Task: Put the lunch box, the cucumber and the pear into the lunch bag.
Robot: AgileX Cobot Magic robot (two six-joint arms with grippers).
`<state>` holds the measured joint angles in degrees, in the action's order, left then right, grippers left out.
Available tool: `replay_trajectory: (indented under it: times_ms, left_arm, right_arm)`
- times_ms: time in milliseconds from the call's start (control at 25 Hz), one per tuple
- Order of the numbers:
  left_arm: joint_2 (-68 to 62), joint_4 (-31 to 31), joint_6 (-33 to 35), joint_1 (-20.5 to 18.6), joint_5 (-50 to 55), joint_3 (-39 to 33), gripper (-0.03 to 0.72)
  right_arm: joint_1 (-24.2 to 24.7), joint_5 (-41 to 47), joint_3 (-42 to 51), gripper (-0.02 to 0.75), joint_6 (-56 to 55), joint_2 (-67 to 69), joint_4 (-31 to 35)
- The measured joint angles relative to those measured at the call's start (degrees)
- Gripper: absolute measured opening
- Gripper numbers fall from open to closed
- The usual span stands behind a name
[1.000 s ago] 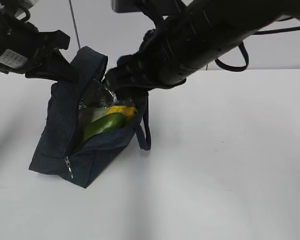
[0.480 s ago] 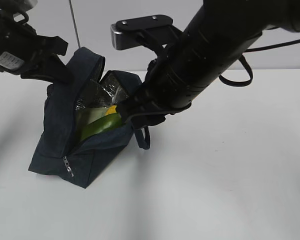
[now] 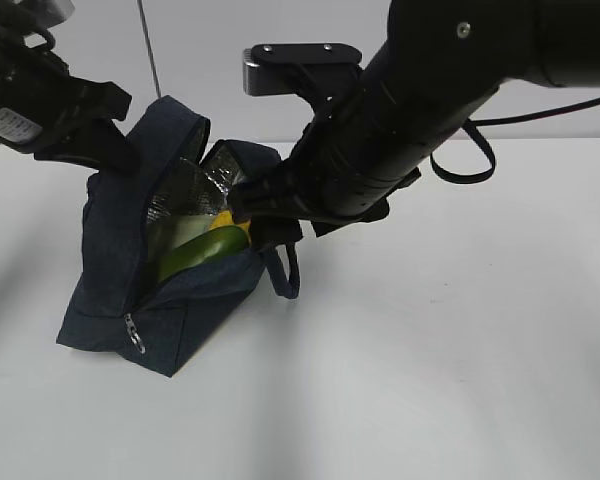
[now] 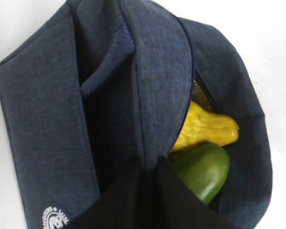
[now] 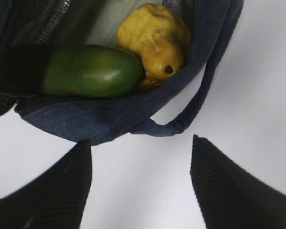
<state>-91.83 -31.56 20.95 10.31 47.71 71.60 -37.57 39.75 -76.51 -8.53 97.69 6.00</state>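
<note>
Lunch bag (image 3: 150, 290) fabric is pinched at its upper flap by the left end effector (image 4: 150, 167), whose jaws are pressed together on the cloth. The right end effector (image 5: 140, 157) is spread wide and empty, hung just beside the bag's loop handle (image 5: 190, 112), apart from it, with bare white table (image 3: 430, 350) seen between its fingers (image 5: 224, 191). One bag is counted, standing open toward the table's left side, its foil lining (image 3: 180, 195) exposed. Inside it one cucumber (image 5: 90, 70) is seen lying along the near wall, and one pear (image 5: 155, 40) is touching the cucumber's end. One pale green surface, apparently the lunch box (image 3: 192, 230), is partly hidden behind them. Wide open room is left on the table toward its right and near edges.
</note>
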Motion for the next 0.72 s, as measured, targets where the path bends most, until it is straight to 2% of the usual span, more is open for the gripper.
replay_trajectory:
  times_ms: [400,720]
  left_arm:
    - [0.00,0.16,0.00,0.00,0.20,0.00,0.015]
    - [0.00,0.16,0.00,0.00,0.50,0.00,0.015]
  right_arm:
    - [0.00,-2.63,0.00,0.507,-1.29,4.45,5.26]
    - [0.00,-6.14,0.00,0.425,-1.50,5.66,9.51]
